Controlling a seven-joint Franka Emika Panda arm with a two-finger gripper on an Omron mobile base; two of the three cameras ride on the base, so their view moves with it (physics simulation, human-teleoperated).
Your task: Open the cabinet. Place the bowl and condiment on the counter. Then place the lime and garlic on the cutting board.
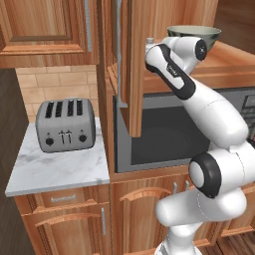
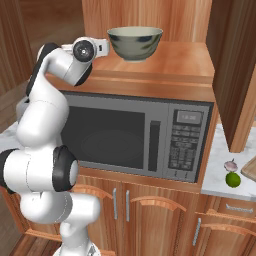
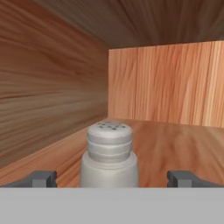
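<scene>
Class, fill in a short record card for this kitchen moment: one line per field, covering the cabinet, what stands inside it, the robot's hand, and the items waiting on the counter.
Cabinet: reddish-brown wooden wall cabinet, door swung open
On its shelf: round dark bowl with pale inside; small grey-beige shaker bottle
Hand: hand open, fingertips either side of the shaker, not closed on it
Below shelf: dark-fronted microwave
On white marble counter: bright green lime, pinkish-white garlic bulb, corner of light-wood cutting board
Left counter: silver four-slot toaster
</scene>
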